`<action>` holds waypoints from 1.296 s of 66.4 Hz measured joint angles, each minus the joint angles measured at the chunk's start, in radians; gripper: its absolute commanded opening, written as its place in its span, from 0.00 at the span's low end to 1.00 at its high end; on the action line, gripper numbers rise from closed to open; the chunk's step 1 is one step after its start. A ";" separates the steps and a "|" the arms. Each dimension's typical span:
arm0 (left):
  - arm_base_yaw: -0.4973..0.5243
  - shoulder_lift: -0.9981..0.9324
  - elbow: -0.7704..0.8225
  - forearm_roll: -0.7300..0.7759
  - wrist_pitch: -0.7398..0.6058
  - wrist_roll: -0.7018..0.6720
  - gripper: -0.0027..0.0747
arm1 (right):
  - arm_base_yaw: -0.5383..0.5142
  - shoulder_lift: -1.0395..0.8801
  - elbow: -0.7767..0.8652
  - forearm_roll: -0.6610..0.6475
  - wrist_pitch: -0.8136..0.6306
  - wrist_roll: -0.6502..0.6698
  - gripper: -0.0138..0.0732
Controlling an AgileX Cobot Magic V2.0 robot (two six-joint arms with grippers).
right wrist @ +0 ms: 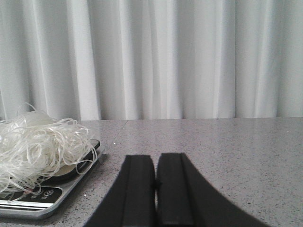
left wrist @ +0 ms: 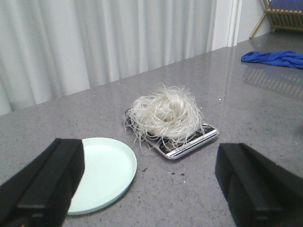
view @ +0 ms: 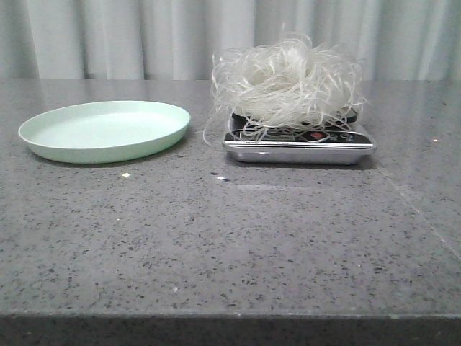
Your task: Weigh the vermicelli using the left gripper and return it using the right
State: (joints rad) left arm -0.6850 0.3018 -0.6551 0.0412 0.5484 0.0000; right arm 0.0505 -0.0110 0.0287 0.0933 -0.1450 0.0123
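On top of the scale (view: pixel 299 144) sits the vermicelli (view: pixel 286 81), a fluffy heap that spills past the weighing platform, with loose strands trailing over the display and buttons and down toward the table (view: pixel 230 245). Judging from that, the weighing half looks done or nearly so, and the return to the pale green plate (view: pixel 105 130) is not yet done: the plate lies bare just beside the scale on the robot's left. The left gripper (left wrist: pixel 149 182) hangs well back from the heap with its fingers spread wide and nothing between them. The right gripper (right wrist: pixel 155 189) is off to the scale's right side, fingers pressed together and holding nothing, so it would have to part them before it can take the noodles. Nothing lies between heap and plate, though trailing strands could snag on the scale's edge or drop off during the lift. Farther off, a blue cloth (left wrist: pixel 274 58) and a wooden rack (left wrist: pixel 283 14) lie well clear.
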 measured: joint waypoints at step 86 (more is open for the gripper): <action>0.000 -0.146 0.220 -0.041 -0.042 0.000 0.20 | 0.000 0.330 -0.535 0.000 0.524 0.000 0.36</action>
State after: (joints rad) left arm -0.6850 0.1558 -0.4352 0.0000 0.5061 0.0000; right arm 0.0505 0.3188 -0.5063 0.0933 0.3794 0.0123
